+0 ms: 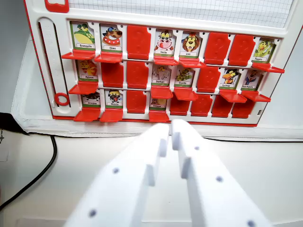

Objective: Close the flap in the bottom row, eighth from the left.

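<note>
Red eighth bottom-row flap (244, 109) lies beyond, right of the nearly closed, empty jaws

The board (156, 21) and its red flaps (138, 41) look like glossy plastic; the gripper (171, 130) is matt white plastic, the desk (265, 165) smooth.

top-row cards read "chien" (112, 48) and "lion" (188, 54); other labels too blurred.

Tabletop robot test bench, red-and-white flap board game (156, 71) on pale table (265, 161), black cable (45, 165) trailing
</note>
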Robot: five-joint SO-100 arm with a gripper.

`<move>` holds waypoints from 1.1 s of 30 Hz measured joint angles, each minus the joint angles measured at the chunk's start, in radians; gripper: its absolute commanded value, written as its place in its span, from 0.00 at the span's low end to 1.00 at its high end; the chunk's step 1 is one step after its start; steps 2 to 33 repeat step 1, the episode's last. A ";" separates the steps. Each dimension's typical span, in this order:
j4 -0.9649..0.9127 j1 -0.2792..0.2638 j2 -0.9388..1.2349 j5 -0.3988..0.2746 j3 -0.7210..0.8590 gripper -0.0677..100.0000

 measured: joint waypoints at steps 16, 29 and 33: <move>0.000 0.000 0.000 0.000 0.000 0.00; 0.000 0.000 0.000 0.000 0.000 0.00; 0.000 0.000 0.000 0.000 0.000 0.00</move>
